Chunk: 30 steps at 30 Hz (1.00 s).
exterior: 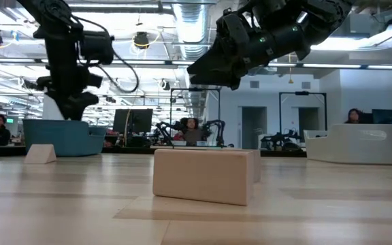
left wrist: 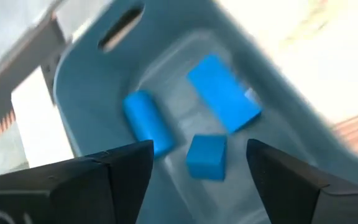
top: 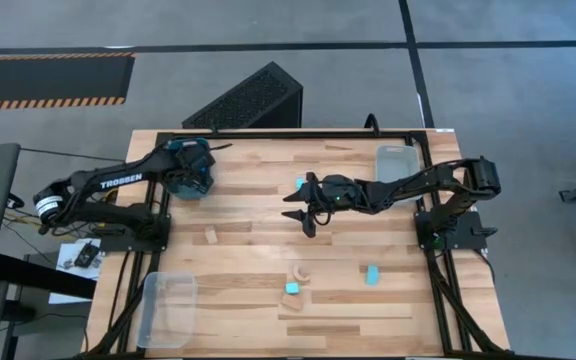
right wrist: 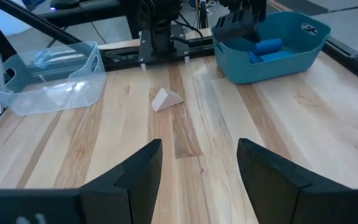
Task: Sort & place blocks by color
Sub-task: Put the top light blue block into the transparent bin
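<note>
My left gripper (left wrist: 199, 180) hangs open over the teal bin (top: 188, 170) at the table's far left. In the bin lie three bright blue blocks: a cylinder (left wrist: 146, 122), a long block (left wrist: 224, 93) and a cube (left wrist: 206, 157). Nothing is between the fingers. My right gripper (top: 303, 208) stands open above the middle of the table, pointing toward the left edge, with nothing in it. Cyan blocks lie at the far middle (top: 300, 183) and near the front (top: 372, 274), (top: 292, 287). A tan wedge (right wrist: 166, 99), a tan arch (top: 298, 271) and a flat tan block (top: 296, 302) lie on the wood.
One grey bin (top: 398, 160) stands at the far right corner, a clear one at the near left corner. In the low view a tan block (exterior: 206, 175) lies close in front. People sit at desks in the room behind the table.
</note>
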Each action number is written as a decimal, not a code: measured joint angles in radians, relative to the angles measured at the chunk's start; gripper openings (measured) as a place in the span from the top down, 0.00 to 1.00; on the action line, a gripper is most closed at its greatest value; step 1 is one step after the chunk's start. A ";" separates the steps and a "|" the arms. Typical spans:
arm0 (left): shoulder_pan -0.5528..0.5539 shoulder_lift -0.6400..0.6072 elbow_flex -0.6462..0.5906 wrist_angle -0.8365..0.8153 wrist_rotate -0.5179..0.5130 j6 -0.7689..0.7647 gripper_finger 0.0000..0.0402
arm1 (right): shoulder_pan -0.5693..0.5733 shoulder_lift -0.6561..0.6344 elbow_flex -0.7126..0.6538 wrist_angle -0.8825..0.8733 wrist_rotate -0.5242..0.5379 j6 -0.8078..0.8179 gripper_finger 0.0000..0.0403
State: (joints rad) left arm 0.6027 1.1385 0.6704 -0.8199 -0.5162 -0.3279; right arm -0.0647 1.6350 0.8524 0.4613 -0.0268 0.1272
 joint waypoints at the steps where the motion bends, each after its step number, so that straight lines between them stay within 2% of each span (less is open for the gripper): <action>1: -0.014 -0.009 0.000 0.019 -0.009 0.008 0.38 | 0.000 0.000 0.000 -0.009 0.000 0.003 0.42; 4: -0.071 -0.053 0.000 0.079 -0.044 0.014 0.38 | 0.000 0.000 0.000 -0.031 0.002 0.004 0.42; 7: -0.161 -0.101 -0.022 0.211 -0.056 0.034 0.38 | 0.000 0.002 0.000 -0.039 0.004 0.005 0.42; 13: -0.388 -0.161 -0.179 0.738 -0.001 0.167 0.38 | 0.006 0.007 -0.001 -0.040 0.003 -0.021 0.42; 17: -0.478 -0.143 -0.245 1.002 0.008 0.223 0.38 | 0.013 0.007 -0.001 0.000 0.005 -0.027 0.42; 26: -0.562 -0.108 -0.249 1.149 0.026 0.254 0.38 | 0.010 0.007 -0.001 0.040 0.137 0.084 0.42; 30: -0.595 -0.087 -0.249 1.218 0.034 0.311 0.38 | 0.009 0.007 -0.001 0.027 0.254 0.086 0.42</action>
State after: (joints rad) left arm 0.0079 1.0515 0.4210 0.3986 -0.4818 -0.0168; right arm -0.0557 1.6424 0.8516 0.4879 0.2271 0.2131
